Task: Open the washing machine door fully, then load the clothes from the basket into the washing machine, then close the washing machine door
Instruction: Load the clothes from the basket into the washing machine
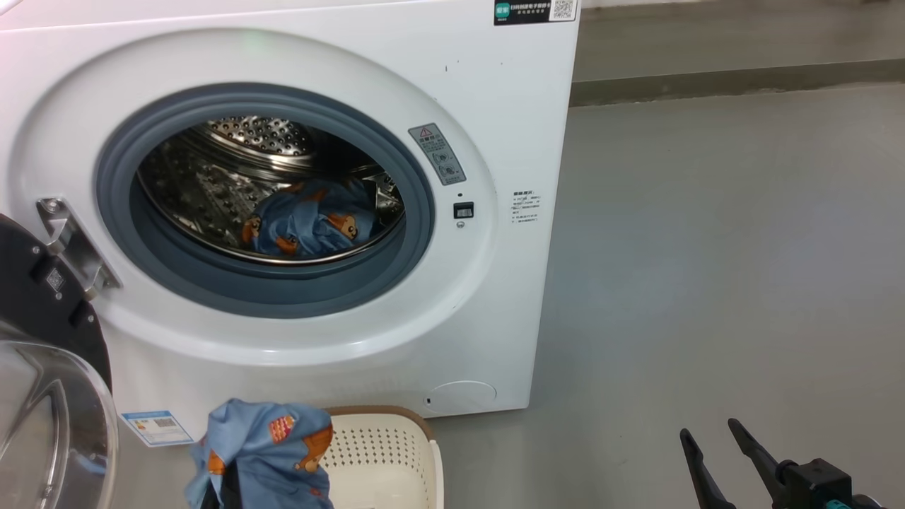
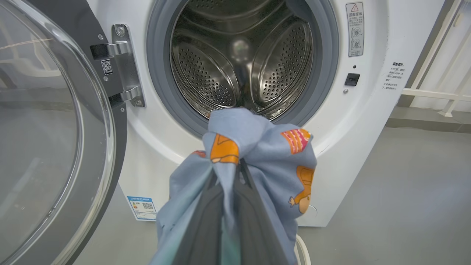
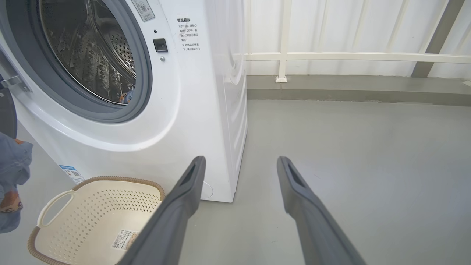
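Cloth [image 2: 257,147] hung pinched in the closed left gripper [image 2: 241,165] above the basket [image 1: 385,452], below the drum [image 2: 239,55], right gripper [image 3: 241,162] open and idle; trailing folds could snag the gasket [image 2: 158,73] and spill out.

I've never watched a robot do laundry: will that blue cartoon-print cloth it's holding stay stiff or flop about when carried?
Probably floppy: the cloth bunches over the left fingers and hangs in loose folds. It looks light, draping softly rather than pulling taut. Its trailing edges might snag on the grey gasket going in.
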`<state>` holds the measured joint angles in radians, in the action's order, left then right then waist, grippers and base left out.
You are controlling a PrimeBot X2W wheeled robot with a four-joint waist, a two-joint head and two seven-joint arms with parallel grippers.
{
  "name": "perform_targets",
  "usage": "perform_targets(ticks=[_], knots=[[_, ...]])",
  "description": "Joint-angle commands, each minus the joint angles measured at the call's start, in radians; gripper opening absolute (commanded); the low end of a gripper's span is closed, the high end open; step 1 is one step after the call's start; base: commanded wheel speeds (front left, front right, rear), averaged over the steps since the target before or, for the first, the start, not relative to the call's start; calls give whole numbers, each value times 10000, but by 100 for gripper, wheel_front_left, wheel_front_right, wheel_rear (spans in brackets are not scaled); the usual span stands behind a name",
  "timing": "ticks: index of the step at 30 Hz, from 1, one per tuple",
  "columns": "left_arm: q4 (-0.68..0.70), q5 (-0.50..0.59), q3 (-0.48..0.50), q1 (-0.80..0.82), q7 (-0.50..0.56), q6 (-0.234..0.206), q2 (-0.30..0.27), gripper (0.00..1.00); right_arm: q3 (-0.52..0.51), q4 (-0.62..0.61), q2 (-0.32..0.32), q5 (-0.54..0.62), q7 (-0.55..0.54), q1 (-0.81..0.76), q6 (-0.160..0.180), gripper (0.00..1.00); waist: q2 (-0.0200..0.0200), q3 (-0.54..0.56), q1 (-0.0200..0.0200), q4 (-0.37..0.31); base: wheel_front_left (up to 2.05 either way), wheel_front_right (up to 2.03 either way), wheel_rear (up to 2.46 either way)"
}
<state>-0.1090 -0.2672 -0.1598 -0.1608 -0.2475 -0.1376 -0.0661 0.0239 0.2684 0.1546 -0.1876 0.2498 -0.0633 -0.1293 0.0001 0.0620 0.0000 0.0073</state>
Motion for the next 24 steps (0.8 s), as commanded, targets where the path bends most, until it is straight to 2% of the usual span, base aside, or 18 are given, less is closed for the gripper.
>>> perform_targets(ticks=[1,14,24], knots=[[299,-53,303,230,-66,-63,-121,0,285,-264,162,-53,120,30,-14,100,-1,12,0,3,0,0,0],[276,-128,324,420,-89,-156,-119,0,399,-356,116,-73,120,163,-14,100,-1,-237,0,-192,0,0,0],[-246,-234,489,2042,-123,-122,-111,0,483,-533,-190,-20,120,452,-14,100,-1,-1020,0,-626,0,0,0]])
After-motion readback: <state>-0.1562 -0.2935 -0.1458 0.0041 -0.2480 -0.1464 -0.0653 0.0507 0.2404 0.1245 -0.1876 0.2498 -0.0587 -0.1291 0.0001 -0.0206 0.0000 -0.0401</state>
